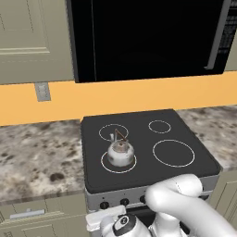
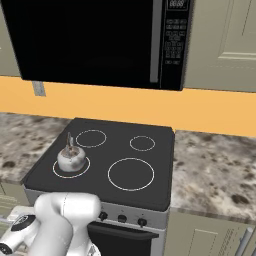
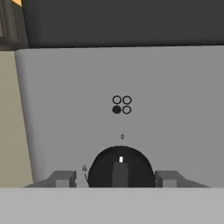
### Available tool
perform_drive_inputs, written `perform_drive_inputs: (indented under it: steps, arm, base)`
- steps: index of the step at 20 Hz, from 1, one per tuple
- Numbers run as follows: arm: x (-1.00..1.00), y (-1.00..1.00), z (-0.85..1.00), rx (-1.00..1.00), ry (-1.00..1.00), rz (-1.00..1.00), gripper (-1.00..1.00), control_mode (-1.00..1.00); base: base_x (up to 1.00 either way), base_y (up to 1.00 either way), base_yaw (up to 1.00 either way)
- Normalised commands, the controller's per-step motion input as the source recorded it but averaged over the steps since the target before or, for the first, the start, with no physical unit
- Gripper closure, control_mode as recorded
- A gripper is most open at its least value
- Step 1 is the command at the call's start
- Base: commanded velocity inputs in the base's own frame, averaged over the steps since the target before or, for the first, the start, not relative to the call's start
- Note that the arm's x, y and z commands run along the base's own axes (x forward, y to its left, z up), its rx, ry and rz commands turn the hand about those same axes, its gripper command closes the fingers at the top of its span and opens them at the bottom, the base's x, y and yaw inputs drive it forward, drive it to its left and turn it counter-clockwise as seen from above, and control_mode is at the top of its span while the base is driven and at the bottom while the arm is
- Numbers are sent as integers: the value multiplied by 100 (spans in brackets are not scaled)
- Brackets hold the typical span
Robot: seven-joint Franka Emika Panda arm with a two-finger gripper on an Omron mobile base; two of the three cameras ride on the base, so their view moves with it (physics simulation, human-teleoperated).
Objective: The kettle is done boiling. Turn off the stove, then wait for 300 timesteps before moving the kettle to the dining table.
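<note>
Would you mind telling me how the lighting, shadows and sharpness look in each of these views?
Left base view: flat, even light, no clear shadow under the kettle, and the stove glass shows no glare. Right base view: equally even, with the microwave front almost featureless black. Hand view: soft and slightly blurred, the knob close up between the gripper fingertips.

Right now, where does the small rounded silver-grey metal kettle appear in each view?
Left base view: the small rounded silver-grey metal kettle sits on the front-left burner ring of the black glass stove, centre-left of the picture.
Right base view: the kettle is at left, on the same ring.
Hand view: not in it; a black round knob lies between the gripper fingertips.
Shared landmark: the stove.
</note>
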Motion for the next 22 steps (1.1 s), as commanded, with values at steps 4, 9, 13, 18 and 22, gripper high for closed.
perform_drive_inputs:
  steps: [4, 9, 13, 18, 22]
  arm:
    - [-35, -11, 0, 18, -5, 0, -100, -100]
    - [-41, -6, 9, 13, -12, 0, -100, -100]
    - [-43, 0, 28, 11, -16, 0, -100, -100]
    - [-33, -1, 42, 12, -14, -5, -100, -100]
    - [-26, -5, 53, 15, -13, -7, -100, -100]
  base:
    - [0, 0, 0]
    - [0, 0, 0]
    - [0, 0, 0]
    - [0, 0, 0]
    - [0, 0, 0]
